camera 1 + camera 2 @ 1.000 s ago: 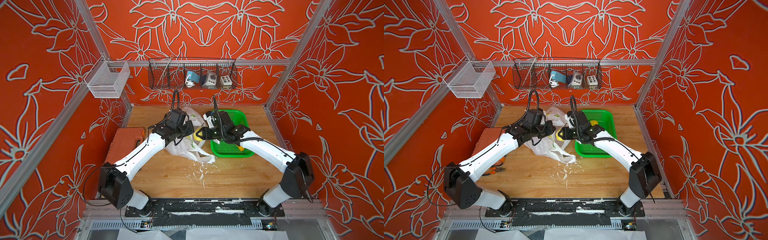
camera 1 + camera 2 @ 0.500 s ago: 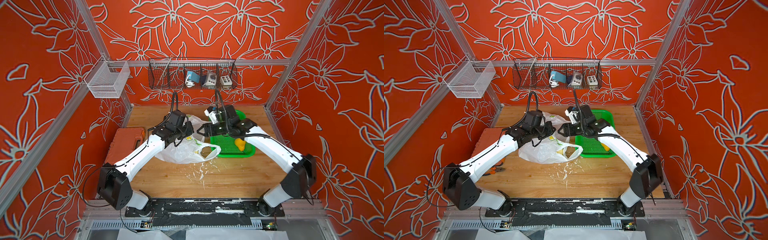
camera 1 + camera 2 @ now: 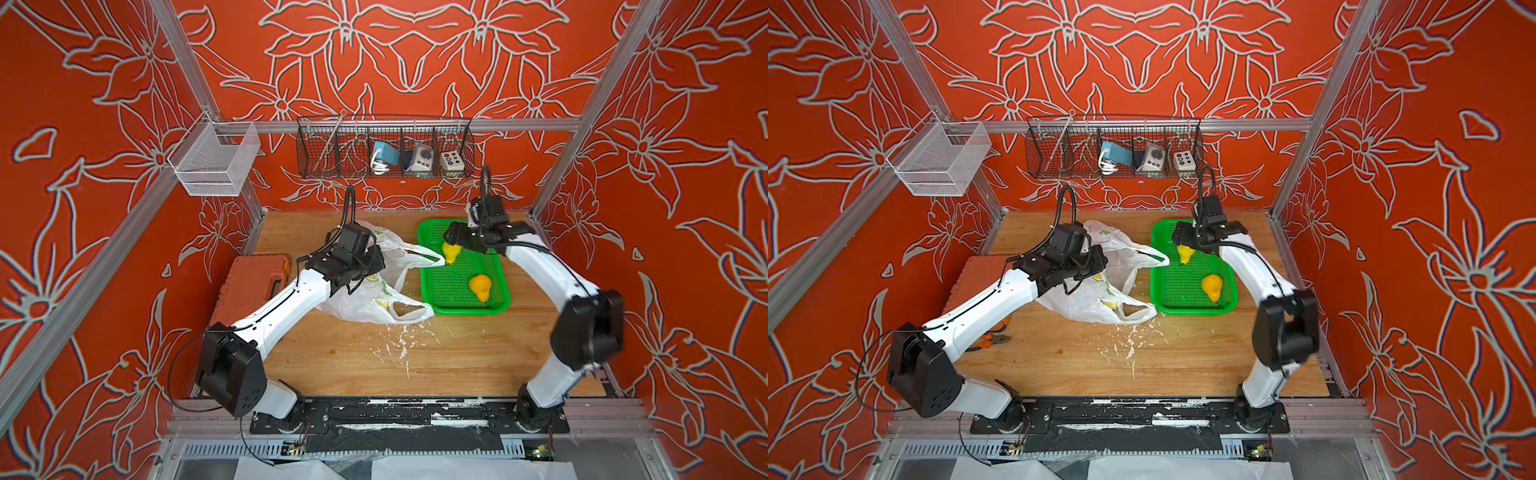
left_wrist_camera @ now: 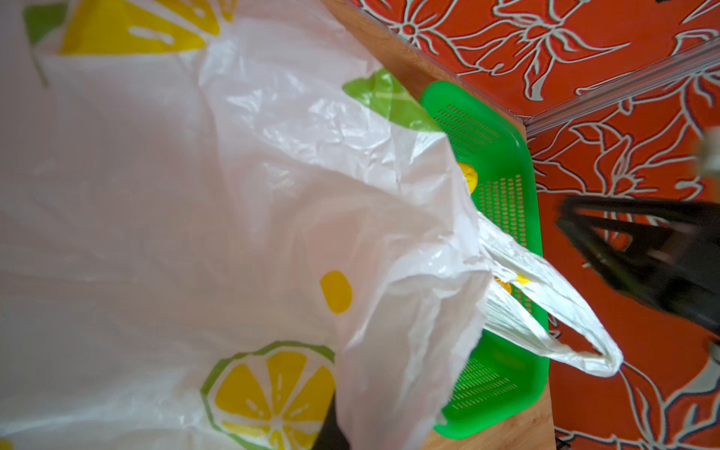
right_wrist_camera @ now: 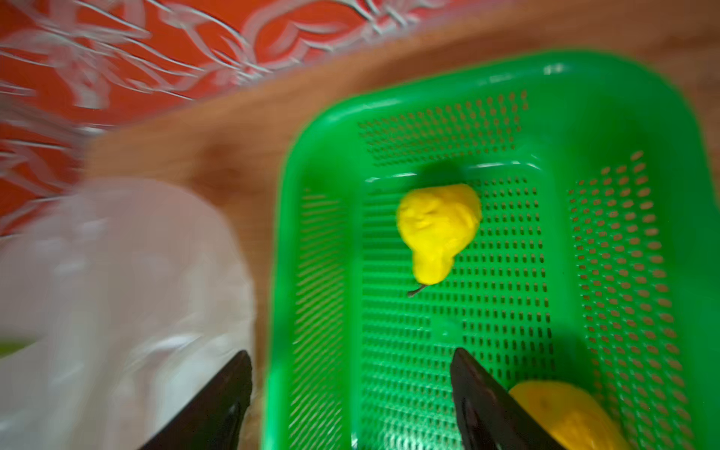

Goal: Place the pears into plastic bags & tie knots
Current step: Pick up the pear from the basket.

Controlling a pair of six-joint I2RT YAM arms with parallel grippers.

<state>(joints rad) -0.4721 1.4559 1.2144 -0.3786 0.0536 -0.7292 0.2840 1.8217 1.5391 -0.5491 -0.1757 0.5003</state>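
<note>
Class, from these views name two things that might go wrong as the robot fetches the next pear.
1. The bag has a handle loop reaching over the tray beside the bright yellow pear; the right gripper, jaws open, might snag it.
2. It slumps on the table though the left gripper pinches it; a pear might miss its opening.

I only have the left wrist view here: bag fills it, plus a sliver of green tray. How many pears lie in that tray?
Observer: Two, a bright yellow pear and an orange-yellow pear, in the green tray.
Operator: Is the right hand holding one?
Observer: No, the right hand is open over the tray, nothing between its fingers.
Operator: Any knot yet?
Observer: None visible; the two handle loops of the white bag lie apart, untied.
</note>
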